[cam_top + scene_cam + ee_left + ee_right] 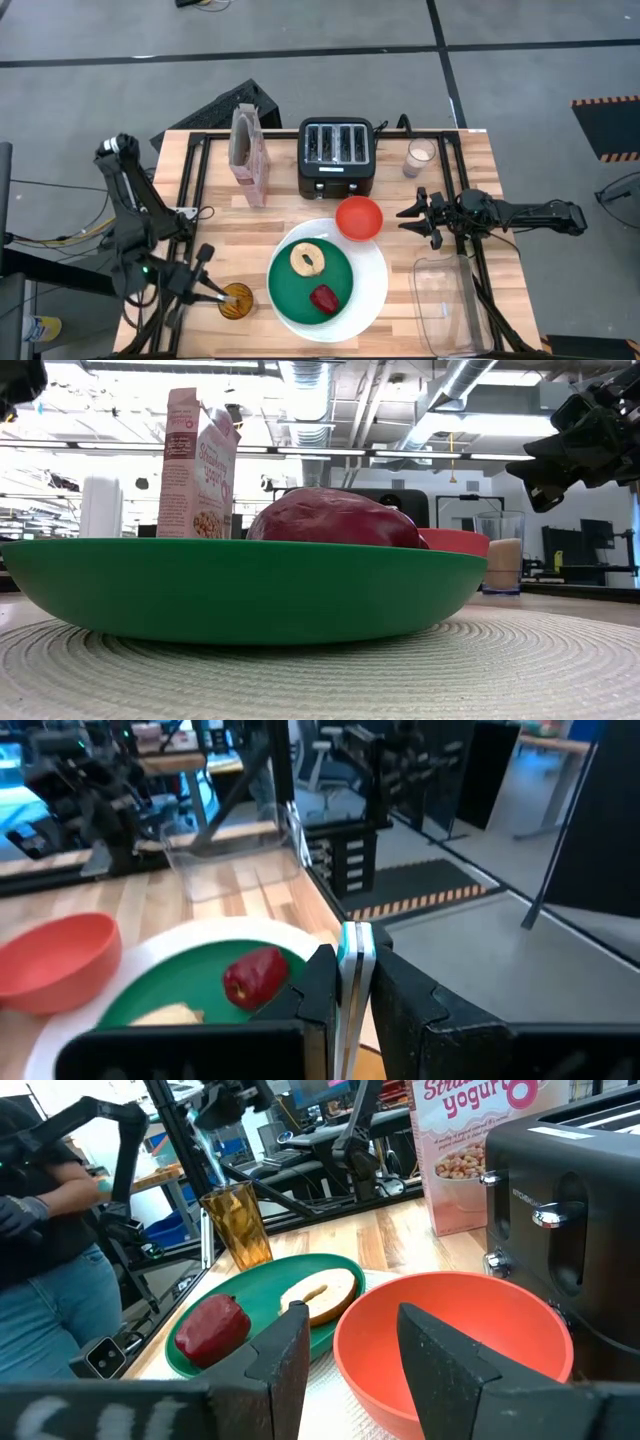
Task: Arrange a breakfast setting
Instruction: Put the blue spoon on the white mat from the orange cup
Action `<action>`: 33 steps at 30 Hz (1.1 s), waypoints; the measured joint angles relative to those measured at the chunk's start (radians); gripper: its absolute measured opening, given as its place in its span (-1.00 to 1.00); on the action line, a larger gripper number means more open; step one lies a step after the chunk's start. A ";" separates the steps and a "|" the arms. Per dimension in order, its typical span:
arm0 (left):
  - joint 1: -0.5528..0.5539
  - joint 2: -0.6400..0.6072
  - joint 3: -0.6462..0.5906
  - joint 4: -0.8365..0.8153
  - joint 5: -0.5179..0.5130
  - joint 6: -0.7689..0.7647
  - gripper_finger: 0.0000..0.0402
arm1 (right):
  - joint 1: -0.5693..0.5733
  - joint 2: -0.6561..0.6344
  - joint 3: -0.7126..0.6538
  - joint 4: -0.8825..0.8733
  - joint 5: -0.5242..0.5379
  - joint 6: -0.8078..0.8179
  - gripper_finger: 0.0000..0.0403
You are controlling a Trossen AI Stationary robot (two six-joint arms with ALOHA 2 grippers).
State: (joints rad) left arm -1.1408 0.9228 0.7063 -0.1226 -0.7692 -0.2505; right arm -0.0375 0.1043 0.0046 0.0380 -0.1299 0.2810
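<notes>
A green plate [300,290] lies on the large white plate [375,285] at the table's near middle. A bagel half [307,260] and a red fruit [324,298] lie on the green plate. The red-orange bowl [358,218] stands just beyond them, and the cereal box [250,155] stands upright at the far left. At the near left, my left gripper [213,292] is shut on the blue-handled spoon [205,1155] over an amber cup [238,300]. Right of the bowl, my right gripper [420,215] stands open and touches nothing. My left gripper pinches the spoon's thin handle [355,960] between its two fingers, which point roughly level toward the table's right. The spoon slants down from the fingers into the amber cup's mouth [232,1195]. Whether it touches the cup I cannot tell.
A black toaster [337,158] and a glass [420,157] stand at the far middle and far right. A clear container [445,305] sits at the near right. A person [50,1230] stands beyond the table's left side.
</notes>
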 joint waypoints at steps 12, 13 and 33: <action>0.000 -0.207 0.001 0.027 0.025 0.015 -0.86 | 0.000 0.000 0.000 0.000 0.000 0.000 -0.13; 0.000 -0.223 0.001 0.033 0.028 0.014 -0.86 | 0.000 0.000 0.000 0.000 0.000 0.000 -0.13; 0.106 -0.302 0.001 0.325 -0.005 0.139 -0.85 | 0.000 0.000 0.000 0.000 0.000 0.000 -0.13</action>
State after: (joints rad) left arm -1.0346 0.6209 0.7074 0.2020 -0.7746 -0.1119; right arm -0.0372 0.1043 0.0045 0.0380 -0.1299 0.2810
